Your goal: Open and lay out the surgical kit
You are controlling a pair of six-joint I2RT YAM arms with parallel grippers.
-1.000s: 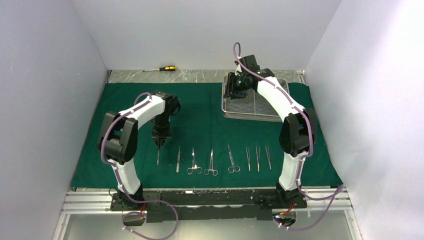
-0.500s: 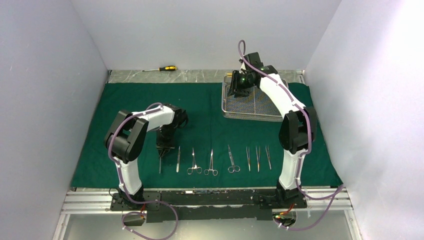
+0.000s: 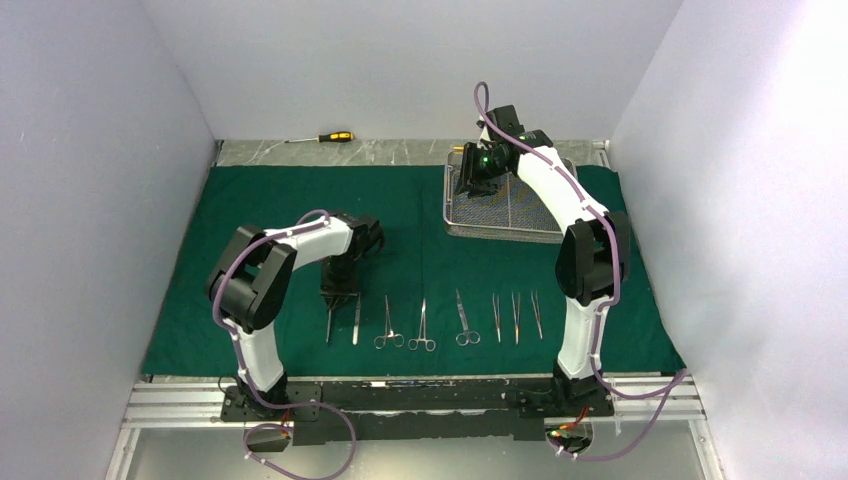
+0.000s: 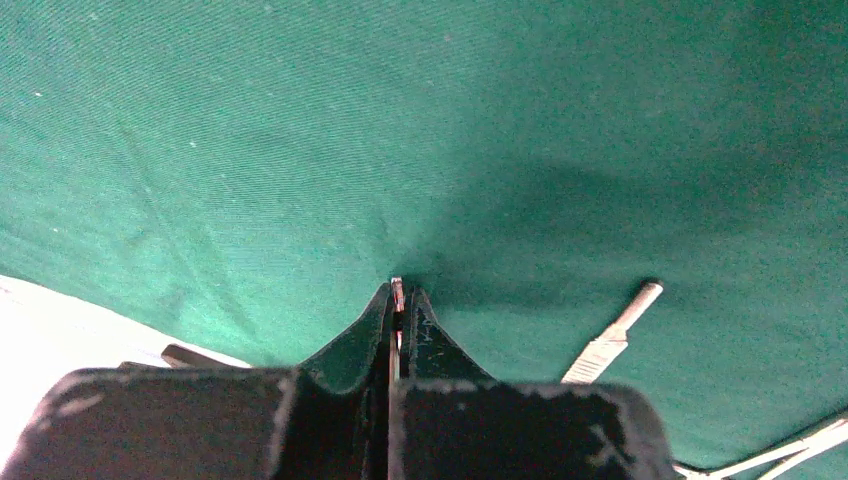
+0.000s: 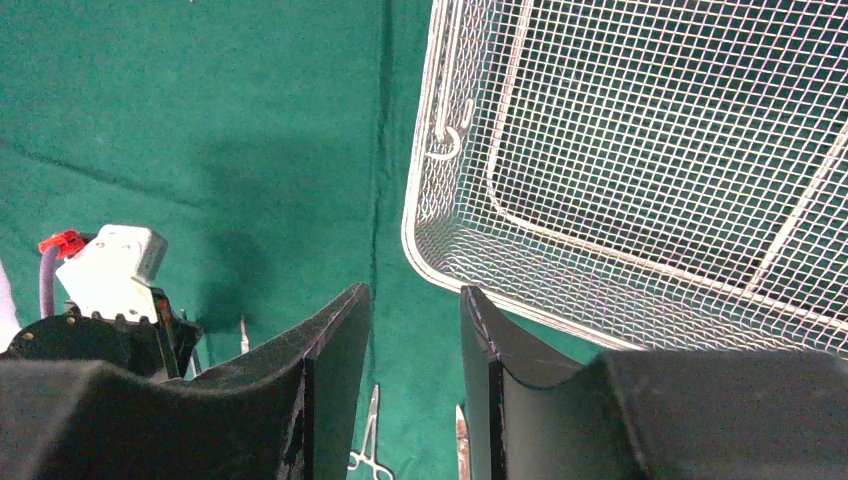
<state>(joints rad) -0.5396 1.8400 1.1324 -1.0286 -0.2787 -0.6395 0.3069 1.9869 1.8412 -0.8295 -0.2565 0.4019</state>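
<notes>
- The table is draped almost edge to edge in the dark green cloth (image 3: pixel 250 220). A strip of grey marbled tabletop (image 3: pixel 400 151) shows along the far side.
- Plain pale walls (image 3: pixel 100 150) close in the left, back and right. A metal rail (image 3: pixel 400 398) runs along the near edge, where both arm bases are bolted.
- A yellow-and-black screwdriver (image 3: pixel 322 137) lies on the bare strip at the back, off the cloth.
- The wire-mesh tray (image 3: pixel 500 233) sits on the cloth at the far right, square to the table edge.
- Seven steel instruments (image 3: pixel 422 322) lie in a row on the near part of the cloth, handles towards me. From left to right they are a flat scalpel handle (image 4: pixel 605 348), two ring-handled clamps, a pair of scissors and three tweezers.
- My left arm (image 3: pixel 300 235) has its elbow up and its forearm angled down to the left end of that row.
- The left gripper (image 4: pixel 398 300) points down at the cloth with its jaws pressed together on a slim steel instrument (image 3: pixel 330 325), just left of the scalpel handle. A thin sliver of metal shows between the tips.
- I cannot tell whether the held piece touches the cloth.
- My right arm (image 3: pixel 560 195) arches high and reaches to the far side of the table.
- The right gripper (image 5: pixel 415 330) hangs above the tray's left end, by its near corner. Its jaws stand moderately apart with nothing between them.
</notes>
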